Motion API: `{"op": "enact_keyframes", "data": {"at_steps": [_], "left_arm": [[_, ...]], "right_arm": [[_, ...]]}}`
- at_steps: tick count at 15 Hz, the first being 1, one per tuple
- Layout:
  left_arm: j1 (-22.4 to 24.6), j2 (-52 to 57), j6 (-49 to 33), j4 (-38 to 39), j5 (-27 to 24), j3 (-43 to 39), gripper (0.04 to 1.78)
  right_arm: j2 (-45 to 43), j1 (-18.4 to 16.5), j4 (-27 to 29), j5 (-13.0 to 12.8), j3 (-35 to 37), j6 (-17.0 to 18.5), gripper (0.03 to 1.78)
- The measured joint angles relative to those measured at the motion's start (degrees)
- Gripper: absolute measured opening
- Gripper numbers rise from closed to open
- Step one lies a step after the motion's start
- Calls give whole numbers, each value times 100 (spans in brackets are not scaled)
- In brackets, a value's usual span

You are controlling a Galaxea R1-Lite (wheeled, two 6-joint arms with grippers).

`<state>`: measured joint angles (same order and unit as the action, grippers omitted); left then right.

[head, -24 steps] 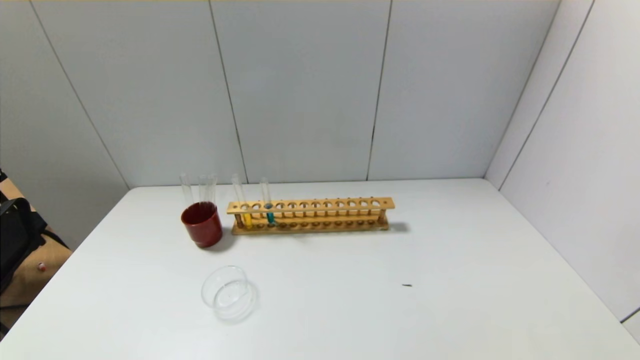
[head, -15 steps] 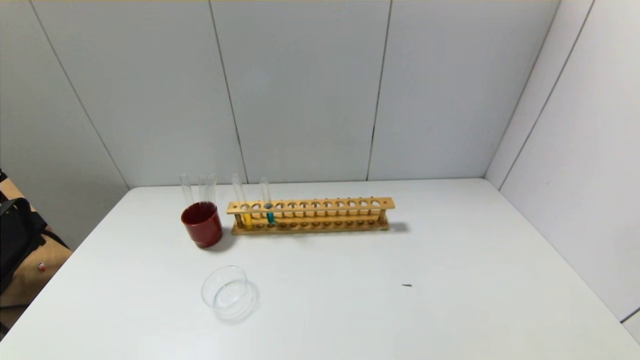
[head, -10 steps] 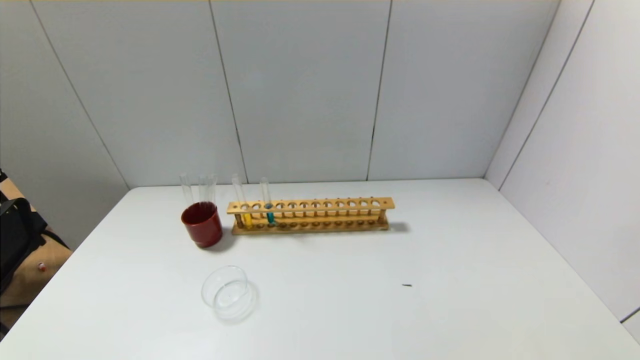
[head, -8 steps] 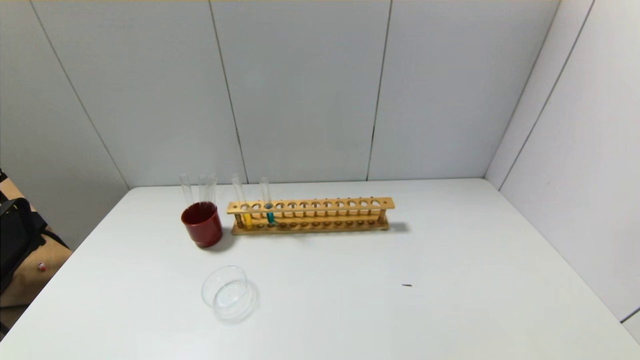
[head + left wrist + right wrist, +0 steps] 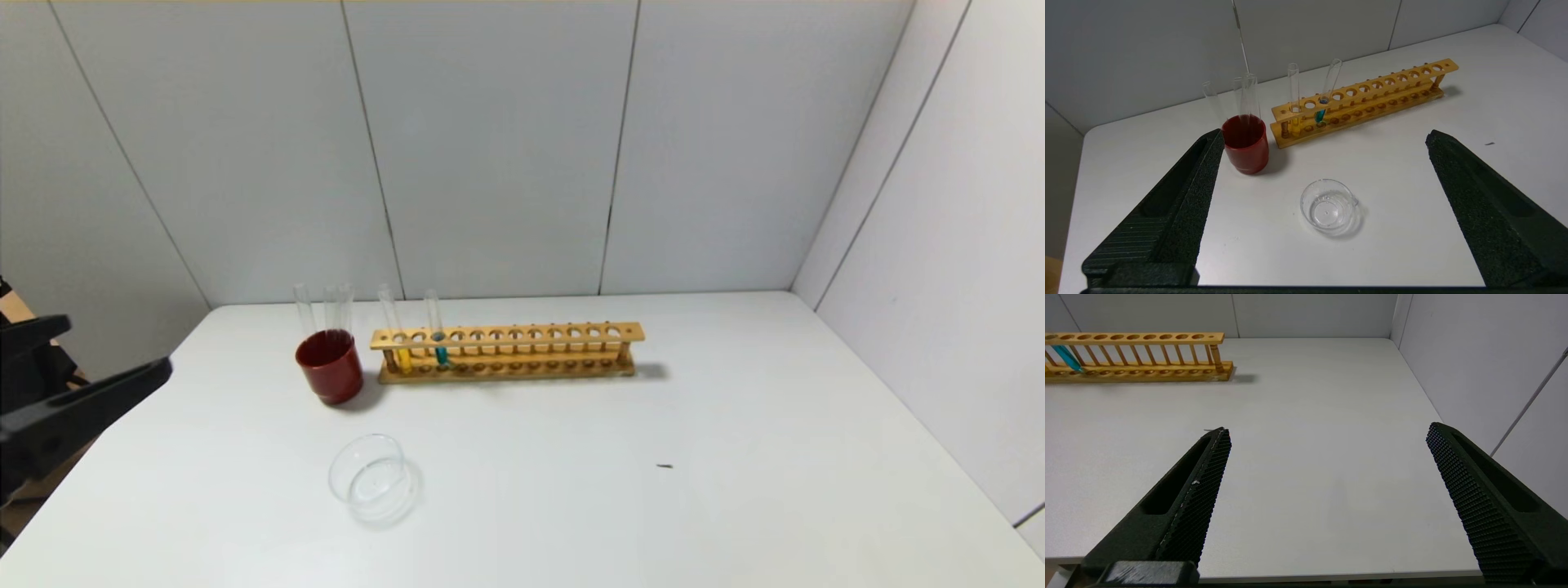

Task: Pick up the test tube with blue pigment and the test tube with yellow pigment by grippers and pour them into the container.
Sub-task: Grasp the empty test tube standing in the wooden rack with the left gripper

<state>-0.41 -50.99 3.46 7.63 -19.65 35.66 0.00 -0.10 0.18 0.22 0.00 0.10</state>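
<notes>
While both tubes stand racked, the left gripper (image 5: 110,351), jaws wide, hovers seemingly well apart.

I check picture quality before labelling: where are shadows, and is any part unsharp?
Head view: soft shadows beside the red cup and the rack; the left gripper at the edge looks smeared. Left wrist view: the glass dish is sharp.

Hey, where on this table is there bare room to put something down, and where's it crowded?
Widest bare patch: the table from the wooden rack's right end to the right wall, holding only a small dark speck. Another strip runs along the near edge, before the glass dish. Crowded: the far left, where the red cup of tubes stands beside the rack.
</notes>
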Motion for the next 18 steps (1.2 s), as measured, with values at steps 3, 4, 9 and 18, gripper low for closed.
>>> {"op": "enact_keyframes", "data": {"at_steps": [3,4,9,18], "left_arm": [[-107,-1428,-13,791,-50,199,174],[-140,-1846,-22,1062,-61,232,174],[-204,-3410,-46,2050,-82,321,174],[-363,-5364,-377,3288,-116,922,174]], "right_arm": [[0,0,0,0,0,0,175],[0,0,0,2,0,1,175],[0,0,0,2,0,0,175],[0,0,-2,2,0,0,175]]}}
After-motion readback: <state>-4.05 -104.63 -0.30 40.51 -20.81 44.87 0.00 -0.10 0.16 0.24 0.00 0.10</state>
